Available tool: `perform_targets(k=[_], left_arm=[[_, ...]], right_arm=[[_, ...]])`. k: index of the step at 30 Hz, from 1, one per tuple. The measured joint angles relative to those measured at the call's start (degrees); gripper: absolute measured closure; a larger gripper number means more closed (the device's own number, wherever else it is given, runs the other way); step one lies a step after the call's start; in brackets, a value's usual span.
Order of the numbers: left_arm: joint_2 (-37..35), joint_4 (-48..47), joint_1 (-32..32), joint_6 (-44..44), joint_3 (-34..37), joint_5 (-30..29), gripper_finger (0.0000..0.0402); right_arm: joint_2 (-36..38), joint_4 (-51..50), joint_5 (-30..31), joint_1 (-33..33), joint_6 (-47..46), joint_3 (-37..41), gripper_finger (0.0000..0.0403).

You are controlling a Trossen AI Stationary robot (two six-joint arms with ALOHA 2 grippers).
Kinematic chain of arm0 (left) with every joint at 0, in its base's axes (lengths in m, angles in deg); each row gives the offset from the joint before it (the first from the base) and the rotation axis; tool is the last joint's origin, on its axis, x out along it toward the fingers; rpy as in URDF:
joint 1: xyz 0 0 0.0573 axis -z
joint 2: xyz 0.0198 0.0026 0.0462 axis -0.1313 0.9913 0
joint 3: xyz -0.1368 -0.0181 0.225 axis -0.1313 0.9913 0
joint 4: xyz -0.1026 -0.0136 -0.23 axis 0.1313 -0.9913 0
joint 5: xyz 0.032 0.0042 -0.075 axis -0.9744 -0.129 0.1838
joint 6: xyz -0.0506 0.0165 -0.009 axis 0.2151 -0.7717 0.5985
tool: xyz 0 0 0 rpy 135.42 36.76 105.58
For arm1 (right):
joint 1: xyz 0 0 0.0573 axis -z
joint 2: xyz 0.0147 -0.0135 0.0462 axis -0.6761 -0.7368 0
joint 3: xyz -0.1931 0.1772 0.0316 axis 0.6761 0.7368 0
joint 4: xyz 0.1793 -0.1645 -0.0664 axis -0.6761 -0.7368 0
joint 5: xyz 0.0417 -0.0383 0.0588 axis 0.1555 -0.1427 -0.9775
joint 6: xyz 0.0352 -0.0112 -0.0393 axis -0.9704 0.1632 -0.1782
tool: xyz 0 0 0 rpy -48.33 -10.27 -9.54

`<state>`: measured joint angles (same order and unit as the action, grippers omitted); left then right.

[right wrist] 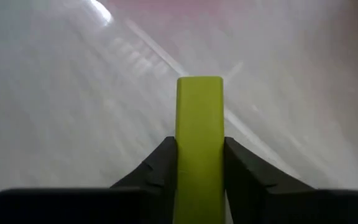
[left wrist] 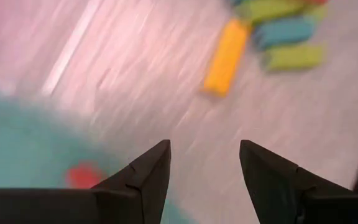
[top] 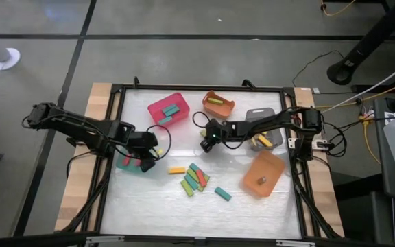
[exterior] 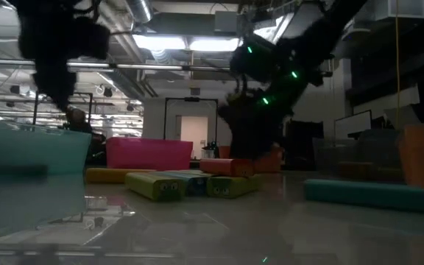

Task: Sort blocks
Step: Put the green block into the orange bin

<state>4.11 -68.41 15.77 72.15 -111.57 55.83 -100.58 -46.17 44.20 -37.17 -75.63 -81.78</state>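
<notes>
Right gripper (right wrist: 199, 180) near desk centre, toward the far edge: jaws clamped on a light green block (right wrist: 199, 137), held lengthwise. Carry it level to the bin holding green; release low. Left gripper (left wrist: 204, 177) over the teal bin (top: 125, 163) at the left edge, jaws part open, empty.

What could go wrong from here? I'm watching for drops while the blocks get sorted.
The right gripper pinches a light green block near its middle, one end sticking out past the fingertips, so it might pivot or slip in transit. The left gripper, open over the teal bin, sits close to a loose yellow block and could nudge it when moving off.
</notes>
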Motion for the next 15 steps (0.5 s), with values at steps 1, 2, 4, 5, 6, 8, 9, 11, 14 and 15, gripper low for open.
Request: perform_targets(k=[1, 2, 4, 5, 6, 8, 9, 11, 14, 15], left_arm=[[0.00, 2.35, 0.00, -0.50, 0.00, -0.12, 0.0221], [0.00, 4.88, 0.00, -1.35, 0.00, -0.19, 0.0221], [0.00, 9.11, 0.00, -2.03, 0.00, -1.25, 0.0221], [0.00, 10.84, 0.00, -2.79, 0.00, -2.18, 0.0221], [0.00, 12.39, 0.00, -3.16, 0.00, -3.19, 0.0221], [0.00, 15.23, -0.01, -4.47, 0.15, -4.78, 0.0221], [0.00, 16.37, -0.02, -4.80, 0.37, -5.36, 0.0221], [0.02, 17.08, -0.02, -5.67, 0.42, -6.72, 0.0221], [0.02, 17.59, 0.00, -5.72, 0.42, -8.51, 0.0221], [0.02, 17.61, -0.02, -5.71, 0.42, -8.92, 0.0221]], right_arm=[[0.18, -1.39, 0.02, 0.25, 1.43, -1.85, 0.0304], [0.47, -3.16, 0.06, 0.46, 2.89, -3.80, 0.0304], [0.63, -7.66, 0.21, 1.01, 5.30, -7.85, 0.0304], [0.61, -10.42, 0.52, 1.46, 6.54, -9.90, 0.0304], [0.59, -13.40, 1.39, 1.94, 8.02, -12.06, 0.0304], [0.59, -18.60, 3.57, 3.06, 11.49, -16.56, 0.0304], [0.63, -20.98, 4.88, 3.66, 13.23, -18.65, 0.0302], [0.67, -25.77, 7.62, 4.98, 16.62, -21.89, 0.0295], [0.67, -29.45, 10.99, 7.75, 20.75, -24.66, 0.0294], [0.69, -29.81, 11.55, 8.94, 21.57, -25.04, 0.0296]])
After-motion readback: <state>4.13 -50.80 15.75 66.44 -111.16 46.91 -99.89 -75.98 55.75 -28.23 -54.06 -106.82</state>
